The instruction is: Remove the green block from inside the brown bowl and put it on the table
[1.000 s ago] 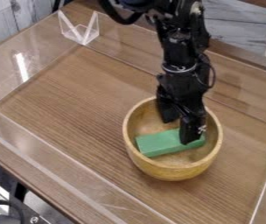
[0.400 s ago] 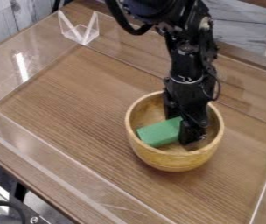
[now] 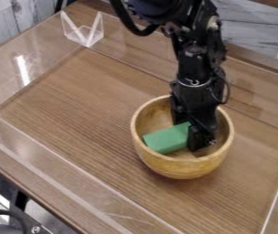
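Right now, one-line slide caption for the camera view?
Fingers down in the bowl, closed on the green block; table around it.

A wood-grain tabletop (image 3: 69, 101) with clear low walls carries the bowl (image 3: 154, 160) near its right side.

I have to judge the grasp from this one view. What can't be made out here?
- Gripper fingertips: hidden inside the brown bowl, so contact with the green block is unclear.
- Block's right end: covered by the gripper.
- Arm base: cut off at the top edge.
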`<state>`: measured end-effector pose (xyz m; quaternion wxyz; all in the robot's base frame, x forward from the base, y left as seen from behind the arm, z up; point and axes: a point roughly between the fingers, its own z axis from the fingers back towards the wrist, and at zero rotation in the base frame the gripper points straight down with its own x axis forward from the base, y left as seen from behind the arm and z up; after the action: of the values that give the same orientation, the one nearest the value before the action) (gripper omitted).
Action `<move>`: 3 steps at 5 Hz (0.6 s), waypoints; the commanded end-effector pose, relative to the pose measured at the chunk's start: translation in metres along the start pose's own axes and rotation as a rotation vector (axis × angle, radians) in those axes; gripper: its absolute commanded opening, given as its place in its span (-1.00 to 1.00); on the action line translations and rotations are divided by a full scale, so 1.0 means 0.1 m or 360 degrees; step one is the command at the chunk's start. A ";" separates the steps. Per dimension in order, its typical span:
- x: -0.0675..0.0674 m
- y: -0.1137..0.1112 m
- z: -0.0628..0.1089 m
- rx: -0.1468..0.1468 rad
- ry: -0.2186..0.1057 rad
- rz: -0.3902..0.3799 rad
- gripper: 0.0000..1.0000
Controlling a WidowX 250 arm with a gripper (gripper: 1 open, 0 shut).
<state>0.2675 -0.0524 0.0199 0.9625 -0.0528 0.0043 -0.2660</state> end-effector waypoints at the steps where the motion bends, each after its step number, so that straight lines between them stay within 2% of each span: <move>1: -0.19 -0.15 -0.10 -0.0098 0.0130 0.0032 -1.00; 3: -0.26 -0.24 -0.09 -0.0156 0.0182 0.0061 -1.00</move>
<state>0.2514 -0.0604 0.0198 0.9632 -0.0798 0.0378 -0.2537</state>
